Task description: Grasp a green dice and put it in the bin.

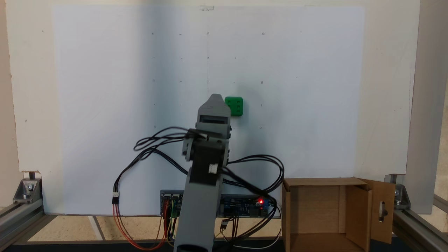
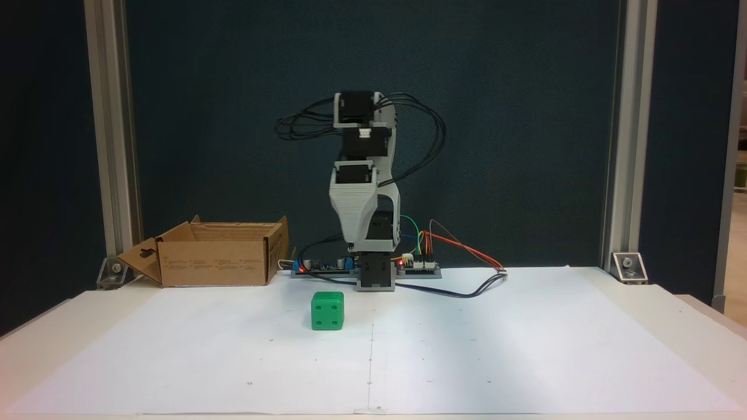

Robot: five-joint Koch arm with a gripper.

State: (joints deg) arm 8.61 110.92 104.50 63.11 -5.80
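The green dice (image 1: 233,106) (image 2: 327,311) rests on the white paper sheet, clear of everything. My gripper (image 1: 215,96) (image 2: 349,242) hangs out over the sheet, away from the arm's base, pointing down, well above the table and apart from the dice. In one fixed view its tip sits just left of the dice; in the other it is higher than the dice and slightly to the right. A single grey tapered tip shows, so the jaws cannot be told apart. The brown cardboard bin (image 1: 315,210) (image 2: 213,262) stands open beside the base, its slotted flap (image 1: 382,211) folded outward.
A controller board with a red light (image 1: 260,201) and loose cables (image 1: 259,164) lies around the arm's base. Aluminium frame posts with corner brackets (image 2: 628,265) stand at the table's edges. The white sheet (image 2: 496,338) spreads wide around the dice.
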